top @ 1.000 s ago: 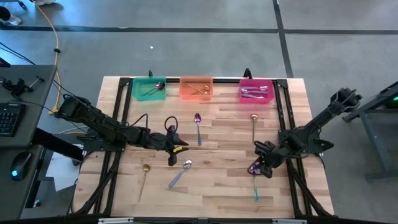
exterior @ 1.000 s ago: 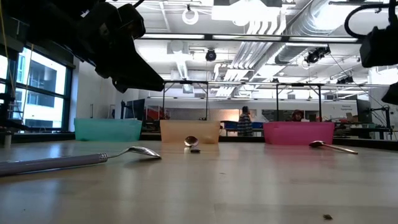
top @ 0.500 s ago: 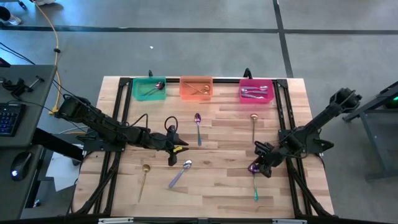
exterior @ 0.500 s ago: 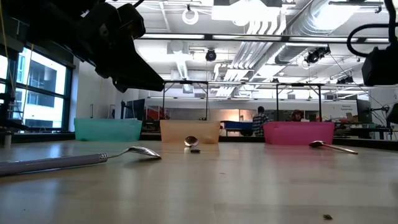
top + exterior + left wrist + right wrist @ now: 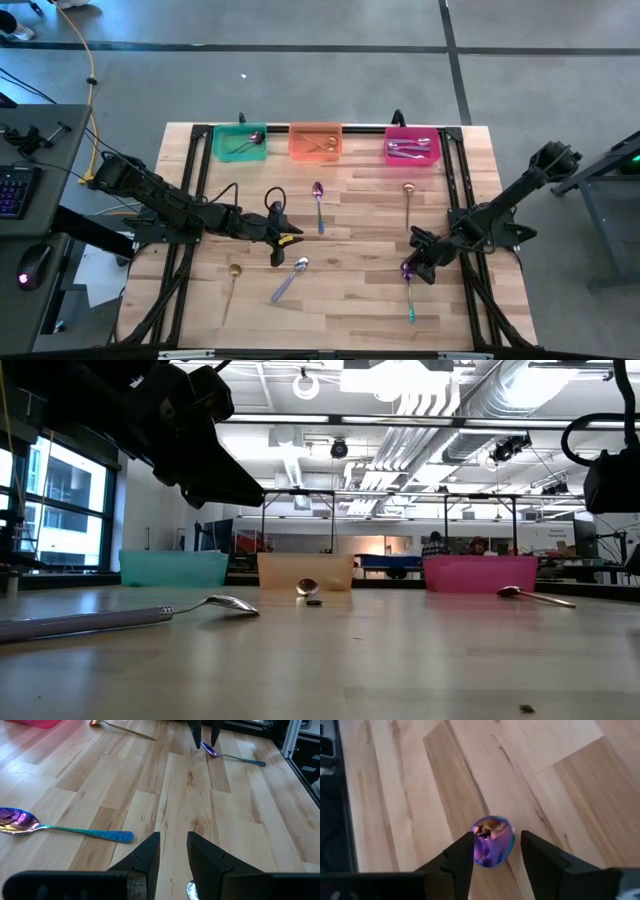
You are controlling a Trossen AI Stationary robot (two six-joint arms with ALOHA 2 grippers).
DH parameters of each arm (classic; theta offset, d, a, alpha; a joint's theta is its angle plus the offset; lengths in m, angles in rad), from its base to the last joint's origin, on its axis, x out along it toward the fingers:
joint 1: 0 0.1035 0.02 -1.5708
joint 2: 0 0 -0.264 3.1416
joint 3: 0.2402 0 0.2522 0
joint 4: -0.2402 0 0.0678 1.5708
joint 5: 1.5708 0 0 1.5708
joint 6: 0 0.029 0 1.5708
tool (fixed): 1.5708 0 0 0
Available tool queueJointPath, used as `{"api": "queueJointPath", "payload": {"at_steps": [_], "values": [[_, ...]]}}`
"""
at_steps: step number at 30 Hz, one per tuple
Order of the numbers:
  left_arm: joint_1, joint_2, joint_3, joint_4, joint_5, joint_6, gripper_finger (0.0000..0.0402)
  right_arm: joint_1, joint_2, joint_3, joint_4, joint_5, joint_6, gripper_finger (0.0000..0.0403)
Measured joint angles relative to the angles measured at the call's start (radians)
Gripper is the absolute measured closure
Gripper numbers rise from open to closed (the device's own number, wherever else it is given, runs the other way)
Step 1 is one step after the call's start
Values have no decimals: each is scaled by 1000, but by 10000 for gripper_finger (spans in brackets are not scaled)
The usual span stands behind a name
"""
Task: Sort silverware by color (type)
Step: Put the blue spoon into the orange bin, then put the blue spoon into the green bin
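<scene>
Purple spoon bowl (image 5: pixel 492 841) between parted right gripper (image 5: pixel 494 851) fingers | left gripper (image 5: pixel 172 851) narrowly open, well above table

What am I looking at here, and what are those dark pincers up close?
Two robot arms work at a wooden table, seen from above, from table height, and from a camera on each wrist. The pincers are their grippers. The right gripper is open, its fingers on either side of the purple bowl of a teal-handled spoon, not gripping it. The left gripper is open and empty near a silver spoon. More spoons lie loose. Green, orange and pink bins hold sorted ones.
</scene>
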Motion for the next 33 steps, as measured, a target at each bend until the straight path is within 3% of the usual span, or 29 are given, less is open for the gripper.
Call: {"api": "queueJointPath", "payload": {"at_steps": [12,21,33], "values": [[0,0,0,0,0,0,312,0,0,0,27,34,-67,397],[0,0,0,0,0,-16,312,0,0,0,73,91,-101,396],[50,0,0,4,0,-77,312,-15,0,26,50,110,-102,327]]}}
